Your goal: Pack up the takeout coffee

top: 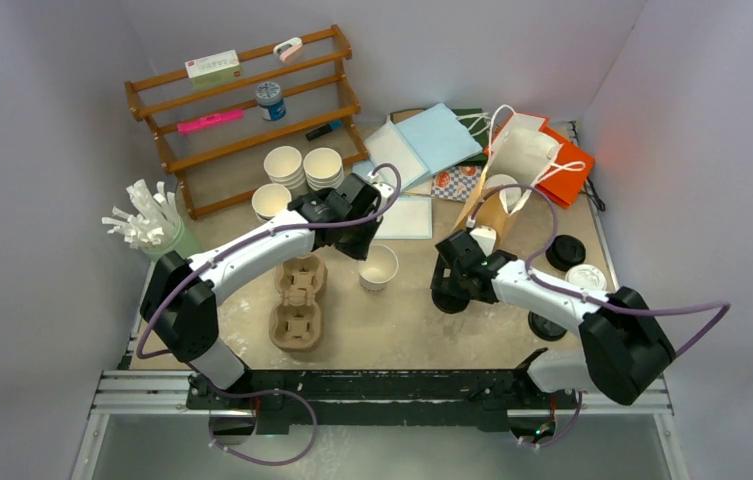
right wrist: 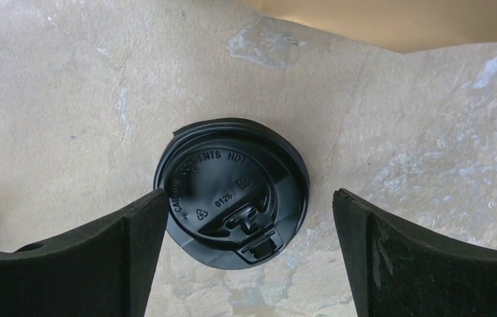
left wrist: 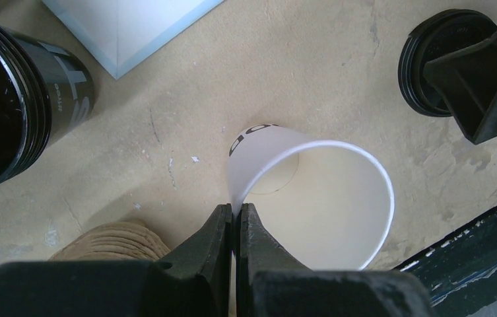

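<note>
One paper cup point(left wrist: 325, 198) sits mid worktop point(top: 402, 325), its rim pinched in the closed left claw point(left wrist: 235, 218). The right claw point(right wrist: 249, 205) gapes wide astride one black lid point(right wrist: 232, 191), gripping nothing, with bare surface between them.

- paper cup point(left wrist: 311, 198), centre of frame: white, black lettering on its side
- lid point(right wrist: 232, 191), centre: glossy black, embossed lettering
- counter point(right wrist: 67, 79): sandy beige, pale grey-blue blotches
- stacked cup point(left wrist: 8, 99), upper left: black, white print
- cup tray point(top: 299, 305), lower left of centre: brown
- bag point(top: 572, 160), upper right: orange
</note>
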Controlling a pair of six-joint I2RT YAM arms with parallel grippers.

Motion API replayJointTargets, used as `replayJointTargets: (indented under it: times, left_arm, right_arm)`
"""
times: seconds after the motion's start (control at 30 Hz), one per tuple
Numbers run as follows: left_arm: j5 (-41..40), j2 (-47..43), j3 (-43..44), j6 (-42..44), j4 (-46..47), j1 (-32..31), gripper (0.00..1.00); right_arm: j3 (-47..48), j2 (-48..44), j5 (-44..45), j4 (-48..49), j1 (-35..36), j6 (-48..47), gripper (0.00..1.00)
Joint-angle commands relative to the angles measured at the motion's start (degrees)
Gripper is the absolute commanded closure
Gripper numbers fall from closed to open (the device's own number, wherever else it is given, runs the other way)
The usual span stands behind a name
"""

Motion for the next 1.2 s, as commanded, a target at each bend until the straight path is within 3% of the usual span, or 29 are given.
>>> replayJointTargets:
  times: [0.0,0.6,0.8,1.17]
  left_arm:
    - [0.2,-1.8,0.2,-0.2,0.8,0.3,1.0]
    - [2.8,-2.0,-0.3,-0.8,1.3,0.3,1.0]
    - [3.4,-1.9,-0.5,-1.0,2.0,0.3,1.0]
    - [4.2,-1.6,-0.3,-1.2,2.0,0.3,1.0]
  right_arm:
    - [2.5,3.2,-2.8,-0.5,-0.2,-3.3,0.05]
    - [0.1,3.3,-2.8,-4.3,-0.2,-1.3,0.03]
    - [-0.6,2.2,-2.7,-4.5,-0.2,-0.7,0.14]
    - [0.4,4.5,-2.0,-4.3,-0.2,-2.0,0.09]
